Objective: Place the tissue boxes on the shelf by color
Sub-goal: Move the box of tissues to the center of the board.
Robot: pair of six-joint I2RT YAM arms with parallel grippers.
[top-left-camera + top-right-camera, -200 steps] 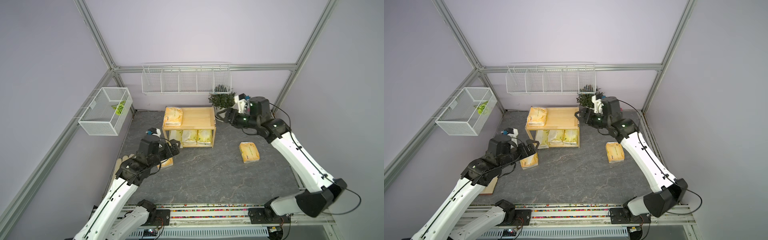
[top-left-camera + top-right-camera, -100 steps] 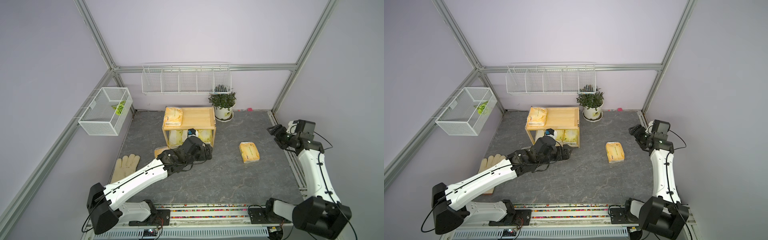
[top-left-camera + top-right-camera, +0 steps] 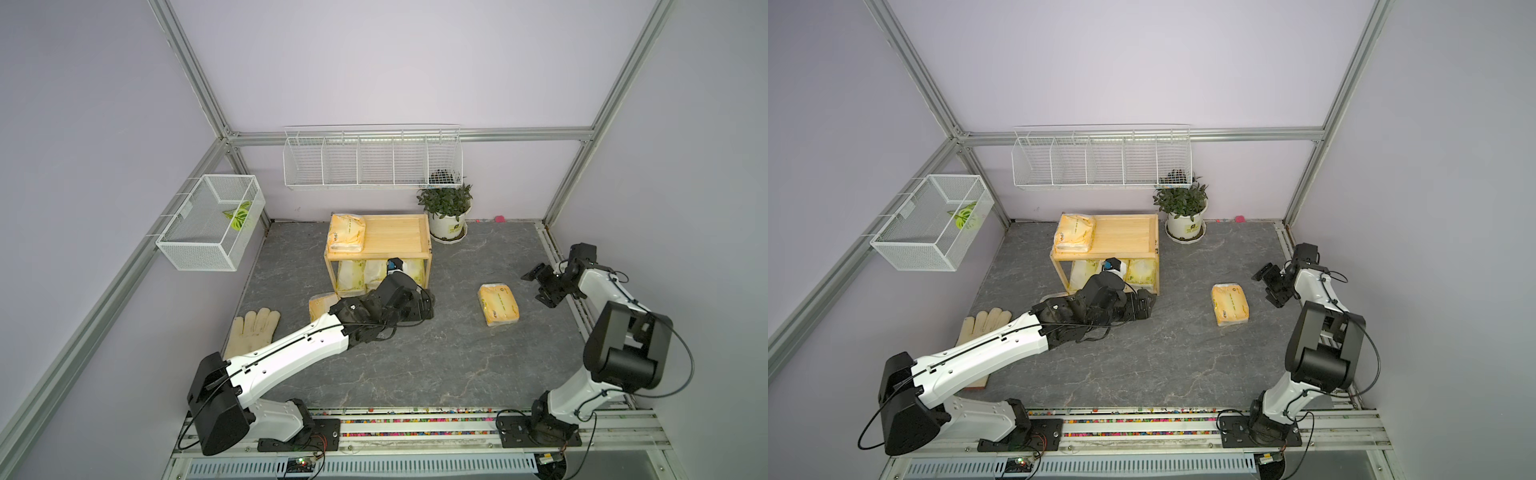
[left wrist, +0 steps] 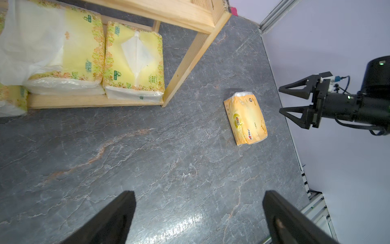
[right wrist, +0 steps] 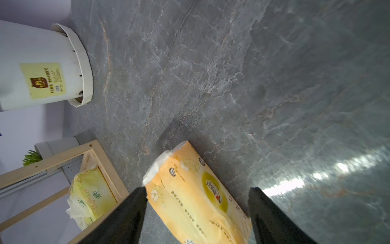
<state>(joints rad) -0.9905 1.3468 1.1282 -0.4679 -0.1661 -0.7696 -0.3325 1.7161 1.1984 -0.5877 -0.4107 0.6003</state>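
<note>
Within lilac walls (image 3: 374, 62), on the grey veined surface (image 3: 415, 365), the left claw (image 4: 198, 193) gapes empty just before the shelf (image 3: 395, 239) with its yellow packs (image 4: 135, 61), and the right claw (image 3: 542, 286), also spread, hovers near an orange pack (image 3: 498, 309) lying flat on that surface.

Lilac walls (image 3: 374, 62) and aluminium posts (image 3: 185, 62) enclose a grey marbled floor (image 3: 436, 365); white wire baskets (image 3: 374, 162) hang behind.

Three orange packs (image 3: 498, 305), three lemon packs (image 4: 135, 61) — one shelf (image 3: 397, 239), one glove (image 3: 253, 332), two plants (image 3: 446, 203), two wire baskets (image 3: 372, 164)
</note>
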